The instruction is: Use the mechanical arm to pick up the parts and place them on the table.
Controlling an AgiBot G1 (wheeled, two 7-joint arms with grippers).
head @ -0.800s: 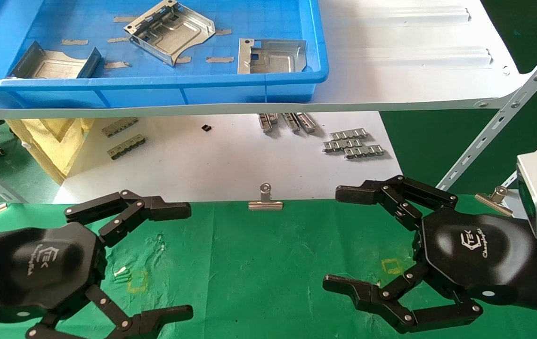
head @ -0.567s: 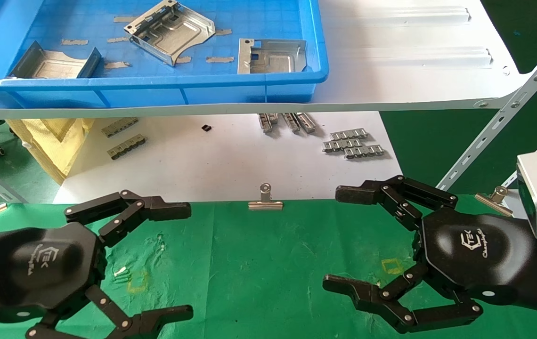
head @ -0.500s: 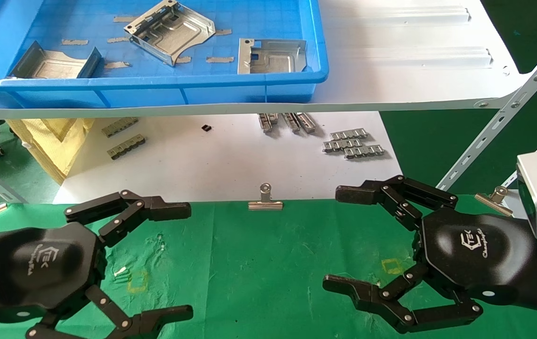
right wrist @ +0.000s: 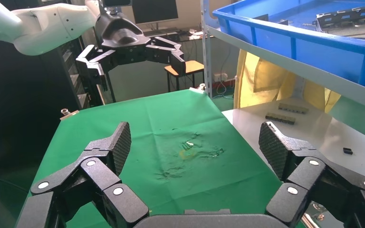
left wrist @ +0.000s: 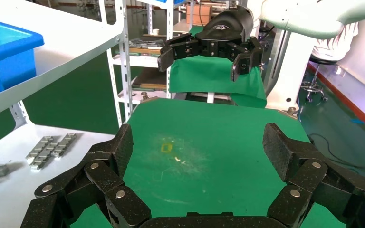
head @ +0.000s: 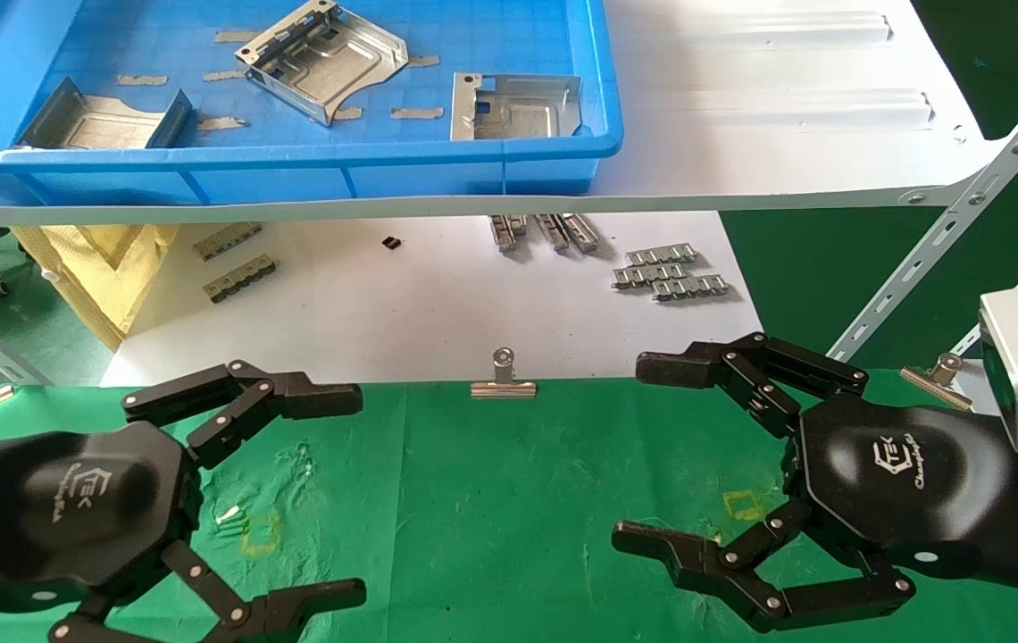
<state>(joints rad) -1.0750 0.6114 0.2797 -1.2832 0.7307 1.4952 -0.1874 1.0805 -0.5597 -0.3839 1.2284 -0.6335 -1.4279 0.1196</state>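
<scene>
Still, nothing is picked: our claws wait empty over the table (head: 491, 500), all three parts beyond them in the blue bin (head: 473, 170).

The nearest part (head: 513, 105) lies ahead of our right claw (head: 696, 473) and up on the white shelf (head: 786, 134), the tilted part (head: 323, 55) and the far-left part (head: 103, 118) ahead of our left claw (head: 295, 500). Both claws hover splayed wide, holding nothing, facing each other across the green cloth. We judge the risk is the reach: the bin's front wall and shelf edge stand between claws and parts, so a low approach could strike them, and thin flanges may slip from the fingers. Compared with the earlier frames, nothing has moved.
</scene>
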